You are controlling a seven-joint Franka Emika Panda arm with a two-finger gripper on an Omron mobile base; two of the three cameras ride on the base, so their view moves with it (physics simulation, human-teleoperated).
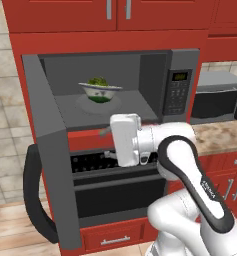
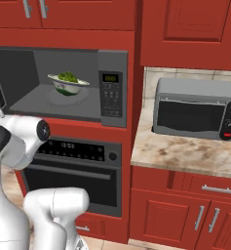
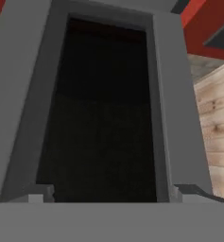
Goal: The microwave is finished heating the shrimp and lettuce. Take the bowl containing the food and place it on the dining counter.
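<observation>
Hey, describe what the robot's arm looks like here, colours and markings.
The arm is glossy white with rounded, tube-like segments. A black band with small white lettering runs along the near segment, and a dark round cap closes one joint. Its hand is a boxy white block; the fingers are small and dark grey.

A black-fronted oven [image 2: 73, 171] with a clock strip sits in the red cabinetry, red cupboards [image 2: 185, 29] above. To its right a smaller grey toaster oven with a red button stands on a beige marble-look counter [image 2: 180, 154] over red drawers [image 2: 185, 210]. Wood floor [image 1: 10, 225] lies below.
</observation>
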